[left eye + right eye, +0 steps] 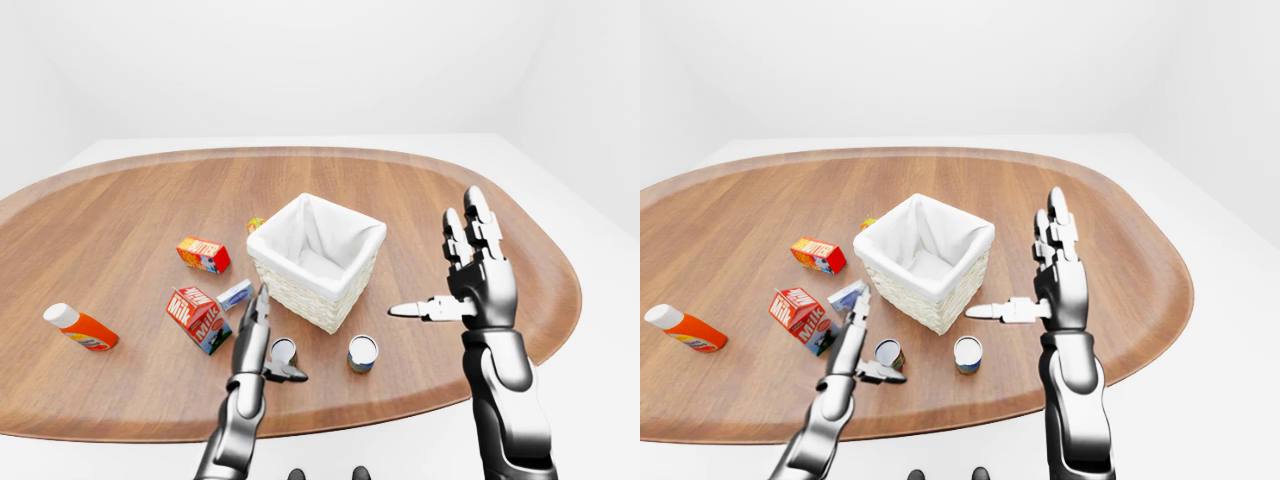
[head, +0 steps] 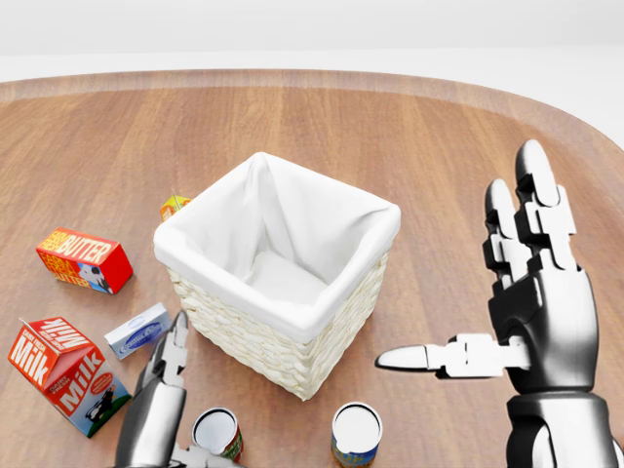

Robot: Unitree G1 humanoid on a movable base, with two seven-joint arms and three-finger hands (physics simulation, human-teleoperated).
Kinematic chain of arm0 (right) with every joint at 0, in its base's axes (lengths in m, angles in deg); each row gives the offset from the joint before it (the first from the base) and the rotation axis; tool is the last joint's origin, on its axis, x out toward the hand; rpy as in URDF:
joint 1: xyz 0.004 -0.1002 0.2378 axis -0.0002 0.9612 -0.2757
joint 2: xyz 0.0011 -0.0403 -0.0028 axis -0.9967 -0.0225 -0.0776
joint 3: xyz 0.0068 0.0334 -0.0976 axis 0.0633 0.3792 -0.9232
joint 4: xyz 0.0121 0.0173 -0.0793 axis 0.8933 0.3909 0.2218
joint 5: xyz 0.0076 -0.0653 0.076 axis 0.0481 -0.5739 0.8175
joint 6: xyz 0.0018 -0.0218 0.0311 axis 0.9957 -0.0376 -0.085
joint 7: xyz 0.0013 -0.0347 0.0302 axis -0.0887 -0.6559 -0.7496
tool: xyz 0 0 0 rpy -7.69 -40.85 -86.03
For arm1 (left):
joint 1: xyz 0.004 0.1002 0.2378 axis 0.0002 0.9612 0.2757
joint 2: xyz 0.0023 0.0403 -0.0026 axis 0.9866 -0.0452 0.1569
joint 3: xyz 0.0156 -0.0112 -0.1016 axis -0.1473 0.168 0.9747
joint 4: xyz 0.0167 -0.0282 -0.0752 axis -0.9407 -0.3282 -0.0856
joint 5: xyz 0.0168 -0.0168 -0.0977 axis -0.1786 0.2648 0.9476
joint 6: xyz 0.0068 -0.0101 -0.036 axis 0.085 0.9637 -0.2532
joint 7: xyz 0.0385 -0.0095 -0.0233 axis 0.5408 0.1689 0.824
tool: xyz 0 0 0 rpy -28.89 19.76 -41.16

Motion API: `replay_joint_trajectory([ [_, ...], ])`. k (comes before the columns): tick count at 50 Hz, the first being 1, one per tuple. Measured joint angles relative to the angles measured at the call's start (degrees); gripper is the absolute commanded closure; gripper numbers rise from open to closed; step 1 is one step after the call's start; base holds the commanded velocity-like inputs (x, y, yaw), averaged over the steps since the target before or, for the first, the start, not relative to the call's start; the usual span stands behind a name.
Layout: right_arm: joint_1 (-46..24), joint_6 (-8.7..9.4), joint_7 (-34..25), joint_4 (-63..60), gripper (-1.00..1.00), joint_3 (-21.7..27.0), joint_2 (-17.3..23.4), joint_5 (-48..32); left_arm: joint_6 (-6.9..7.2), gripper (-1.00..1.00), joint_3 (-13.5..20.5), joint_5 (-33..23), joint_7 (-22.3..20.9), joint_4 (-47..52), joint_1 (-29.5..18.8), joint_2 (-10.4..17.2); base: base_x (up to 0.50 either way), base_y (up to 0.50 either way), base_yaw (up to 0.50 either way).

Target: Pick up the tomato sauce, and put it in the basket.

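White walls frame the oval wooden table (image 1: pixel 120 230), where the white-lined wicker basket (image 2: pixel 278 268) stands empty near the middle. Below it in the head view stand two cans; the left one (image 2: pixel 217 431), red-sided and likely the tomato sauce, sits just beside the left hand (image 1: pixel 258 335), whose fingers are spread and grip nothing. The right hand (image 2: pixel 531 302) hangs to the basket's right, fingers up and thumb out, also empty. The reach appears to be in hand: the next move calls for closing the fingers round that can, then lifting it over the rim. The second can (image 2: pixel 356 434) stands near the target; the milk carton (image 2: pixel 66 375), butter box (image 2: pixel 85 259) and a small blue box (image 2: pixel 137 331) lie left of the basket, an orange bottle (image 1: pixel 80 326) farther left.
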Motion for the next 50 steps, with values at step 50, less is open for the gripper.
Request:
replay_joint_trajectory([
  [50,-0.4,0.0,0.1,1.2,-1.0,0.5,0.2,0.2,0.0,-1.0,0.8,-1.1,3.6,-10.6,-5.7,0.5,0.0,0.0,0.0],
])
